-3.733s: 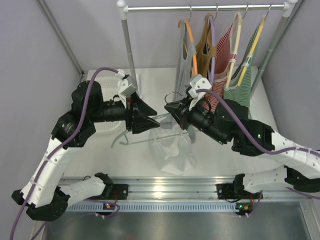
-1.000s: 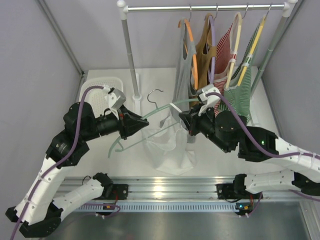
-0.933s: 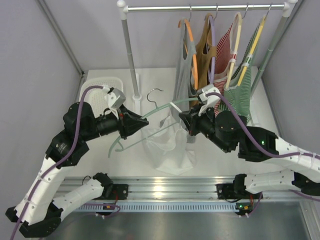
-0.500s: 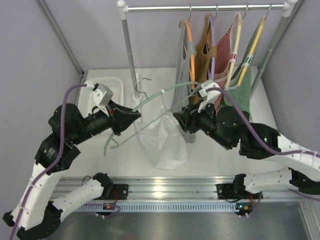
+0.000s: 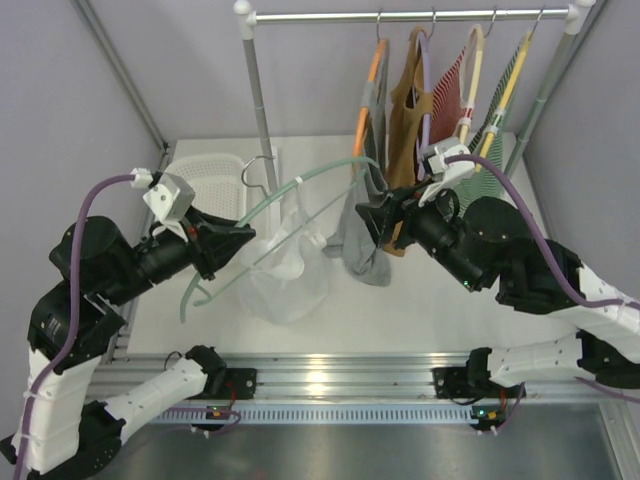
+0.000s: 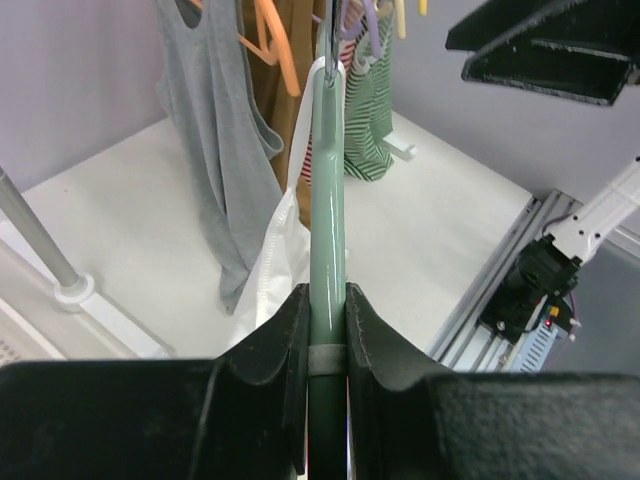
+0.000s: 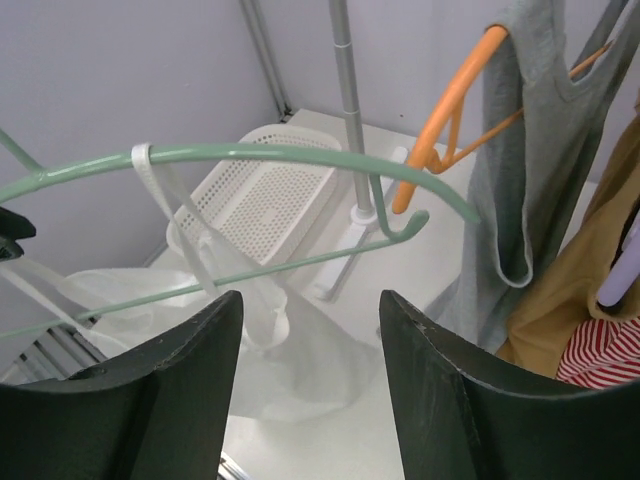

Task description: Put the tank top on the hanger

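**A:** Sage-green hanger, who has it?
**B:** It's in the left pincer, clamped on one arm and held off the tabletop so the white tank top hangs free.
**A:** Where's the top?
**B:** One strap is looped over the upper arm. The body sags below, left of the grey tank top.
**A:** And the right pincer?
**B:** Jaws wide and empty, near the hanger's right tip, probably ready for the other strap.

No writing or labels can be read.
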`<state>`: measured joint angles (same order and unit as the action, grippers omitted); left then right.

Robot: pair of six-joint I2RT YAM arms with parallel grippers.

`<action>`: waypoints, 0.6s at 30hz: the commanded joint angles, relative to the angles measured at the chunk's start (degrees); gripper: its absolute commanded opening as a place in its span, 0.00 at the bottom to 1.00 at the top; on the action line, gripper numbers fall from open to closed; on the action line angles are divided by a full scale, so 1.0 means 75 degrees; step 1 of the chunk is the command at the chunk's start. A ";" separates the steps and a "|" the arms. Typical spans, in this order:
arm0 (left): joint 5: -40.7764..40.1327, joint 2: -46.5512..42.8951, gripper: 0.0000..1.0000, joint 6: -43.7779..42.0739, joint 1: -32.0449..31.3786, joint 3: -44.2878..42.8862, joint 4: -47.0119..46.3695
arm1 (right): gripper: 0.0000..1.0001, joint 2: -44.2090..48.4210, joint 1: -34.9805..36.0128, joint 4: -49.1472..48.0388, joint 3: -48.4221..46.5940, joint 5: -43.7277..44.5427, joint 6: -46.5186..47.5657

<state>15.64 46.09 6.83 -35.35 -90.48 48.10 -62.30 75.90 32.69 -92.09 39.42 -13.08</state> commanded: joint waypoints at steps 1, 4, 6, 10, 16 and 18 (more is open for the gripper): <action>0.0539 0.0160 0.00 -0.0137 0.0003 -0.0265 0.0290 | 0.57 0.0186 -0.0030 -0.0069 -0.0202 0.0486 0.0209; 0.0902 0.0125 0.00 -0.0091 -0.0009 -0.0066 0.0372 | 0.57 0.0268 -0.0030 -0.0057 -0.0143 0.0615 0.0256; 0.0798 0.0101 0.00 -0.0067 -0.0009 -0.0019 0.0419 | 0.57 0.0338 -0.0042 -0.0046 -0.0096 0.0674 0.0267; 0.0412 0.0113 0.00 -0.0055 -0.0009 -0.0030 0.0735 | 0.58 0.0514 -0.0030 -0.0034 0.0056 0.0802 0.0233; -0.0759 0.0148 0.00 0.0085 -0.0009 0.0390 0.1169 | 0.57 0.0725 -0.0042 0.0036 0.0197 0.0955 0.0197; -0.1135 0.0055 0.00 0.0167 -0.0009 0.0567 0.1076 | 0.57 0.0772 -0.0053 0.0083 0.0220 0.0979 0.0174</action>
<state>12.86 46.98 6.72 -35.35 -87.68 57.25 -57.32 75.85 32.95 -90.74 45.34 -12.12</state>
